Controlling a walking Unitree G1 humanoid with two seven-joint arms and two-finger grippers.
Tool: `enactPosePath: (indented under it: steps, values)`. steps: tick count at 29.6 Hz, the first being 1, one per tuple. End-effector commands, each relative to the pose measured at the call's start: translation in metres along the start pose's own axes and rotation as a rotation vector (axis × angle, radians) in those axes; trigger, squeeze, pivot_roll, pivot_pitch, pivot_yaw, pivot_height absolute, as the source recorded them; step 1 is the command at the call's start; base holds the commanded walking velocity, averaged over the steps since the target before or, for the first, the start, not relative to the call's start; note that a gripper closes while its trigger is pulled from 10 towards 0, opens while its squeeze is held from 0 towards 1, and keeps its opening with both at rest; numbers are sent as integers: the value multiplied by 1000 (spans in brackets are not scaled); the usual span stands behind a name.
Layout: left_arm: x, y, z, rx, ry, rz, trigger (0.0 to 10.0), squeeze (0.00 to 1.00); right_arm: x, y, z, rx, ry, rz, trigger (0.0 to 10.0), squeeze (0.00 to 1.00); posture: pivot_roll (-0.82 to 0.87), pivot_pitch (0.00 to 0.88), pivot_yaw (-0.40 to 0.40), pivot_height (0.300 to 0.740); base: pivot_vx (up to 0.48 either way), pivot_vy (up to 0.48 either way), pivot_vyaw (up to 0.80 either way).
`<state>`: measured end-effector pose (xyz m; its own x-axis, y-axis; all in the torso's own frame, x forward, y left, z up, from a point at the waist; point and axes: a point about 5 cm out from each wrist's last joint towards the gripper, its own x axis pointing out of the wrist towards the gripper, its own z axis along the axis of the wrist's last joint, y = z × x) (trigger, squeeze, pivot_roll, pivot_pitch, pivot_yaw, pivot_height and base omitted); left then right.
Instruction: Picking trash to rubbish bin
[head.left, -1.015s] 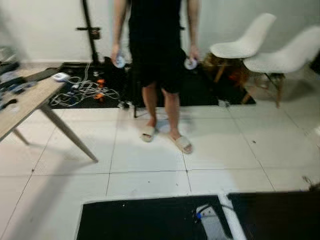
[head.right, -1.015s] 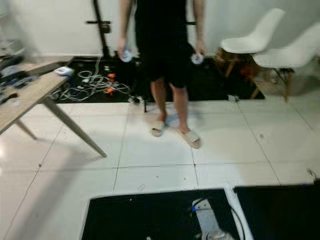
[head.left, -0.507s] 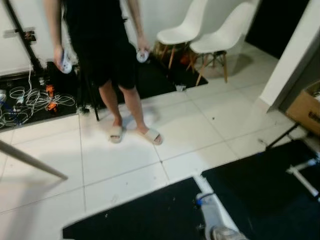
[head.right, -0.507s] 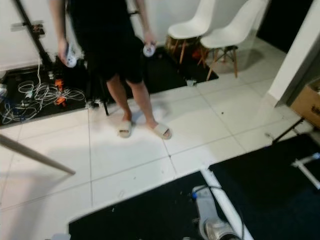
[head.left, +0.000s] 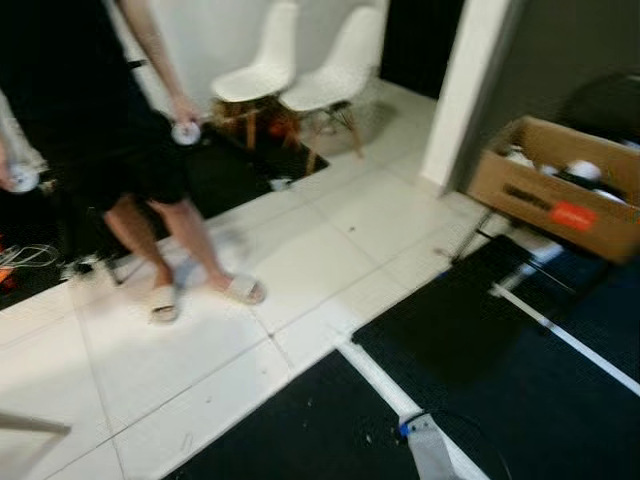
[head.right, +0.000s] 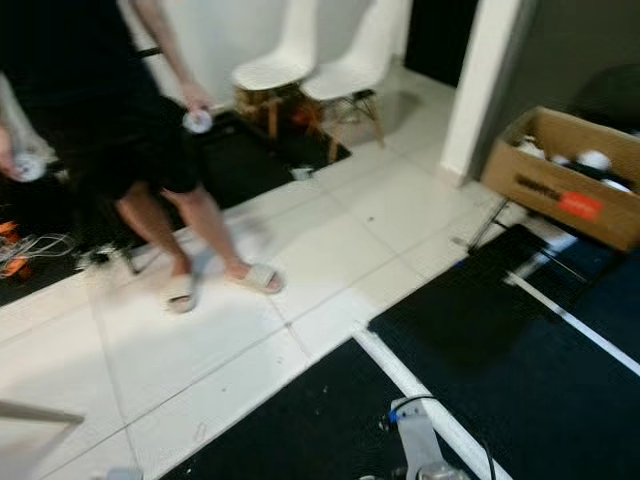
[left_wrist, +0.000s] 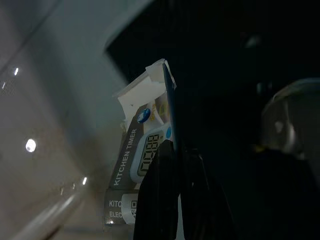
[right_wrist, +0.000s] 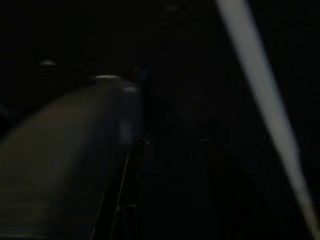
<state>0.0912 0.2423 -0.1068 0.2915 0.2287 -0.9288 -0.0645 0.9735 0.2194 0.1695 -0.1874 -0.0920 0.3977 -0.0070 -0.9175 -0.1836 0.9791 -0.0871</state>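
Observation:
In the left wrist view my left gripper (left_wrist: 172, 150) is shut on a flat card package (left_wrist: 142, 150) printed "KITCHEN TIMER", with a picture of a digital timer on it and a torn white top. An open brown cardboard box (head.left: 555, 185) with a red label sits at the right by a pillar, with several white items inside. The right wrist view is very dark. There my right gripper (right_wrist: 172, 165) shows as two faint fingers standing apart with nothing between them.
A person (head.left: 130, 130) in black shorts and slippers stands on the white tiles at the left, a round controller in each hand. Two white chairs (head.left: 300, 80) stand behind. A white pillar (head.left: 465, 90) rises beside the box. Black mats (head.left: 500, 350) cover the near floor.
The whole view has swung to the right: the person and chairs have slid left, the wooden table has left the picture, and the pillar and cardboard box have come into view.

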Motion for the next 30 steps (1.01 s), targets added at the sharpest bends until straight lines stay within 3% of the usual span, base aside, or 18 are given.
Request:
enactPosePath:
  steps: [1, 15, 30]
  values:
    - [-1, 4, -7, 3, 19, 6, 10000, 0, 1, 6, 0, -9, 4, 15, 10000, 0, 51, 0, 58, 740, 0, 0, -788]
    - [-2, -3, -20, -19, 41, -12, 10000, 0, -1, 1, -17, -43, 48, 9, 10000, 0, 57, 14, 41, 740, 0, 0, -788]
    - [-2, -6, -18, -72, 33, -14, 10000, 0, 0, 2, -3, -87, 19, 21, 10000, 0, 68, 6, 24, 740, 0, 0, -788]
